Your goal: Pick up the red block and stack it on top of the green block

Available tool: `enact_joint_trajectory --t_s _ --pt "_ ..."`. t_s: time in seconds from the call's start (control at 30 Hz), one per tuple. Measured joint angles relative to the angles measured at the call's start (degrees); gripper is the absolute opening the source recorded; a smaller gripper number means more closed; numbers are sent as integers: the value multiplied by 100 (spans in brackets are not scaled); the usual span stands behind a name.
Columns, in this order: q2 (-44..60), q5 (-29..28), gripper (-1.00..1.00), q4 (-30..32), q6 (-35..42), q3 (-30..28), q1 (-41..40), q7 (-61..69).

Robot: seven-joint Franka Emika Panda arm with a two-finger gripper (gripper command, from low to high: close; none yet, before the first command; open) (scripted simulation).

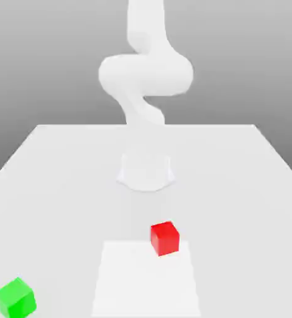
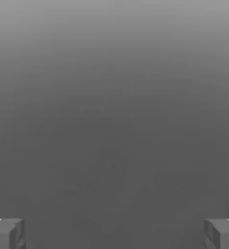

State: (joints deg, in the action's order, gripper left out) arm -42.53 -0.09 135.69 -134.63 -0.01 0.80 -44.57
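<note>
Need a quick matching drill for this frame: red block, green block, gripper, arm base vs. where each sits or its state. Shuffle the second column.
Column 1:
1. red block
2. green block
3. gripper
4. arm base

Column 2:
A. fingers wide apart, nothing between them
B. near corner of the table, exterior view's left
C. mid-table, behind both blocks
D. near centre, on the table

Pairs: 1-D, 2-B, 3-A, 4-C

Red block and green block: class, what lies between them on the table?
Part of the white square: in the exterior view, that and bare white table separate the red block from the green block.
</note>
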Motion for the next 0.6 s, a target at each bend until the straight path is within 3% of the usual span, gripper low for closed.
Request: enact_joint_trajectory --t_s 0.47,0.6 --pt "2341 -22 0 2699 -1947 -52 548 944" --pt "3695 -2 0 3276 -2996 -36 684 1220"
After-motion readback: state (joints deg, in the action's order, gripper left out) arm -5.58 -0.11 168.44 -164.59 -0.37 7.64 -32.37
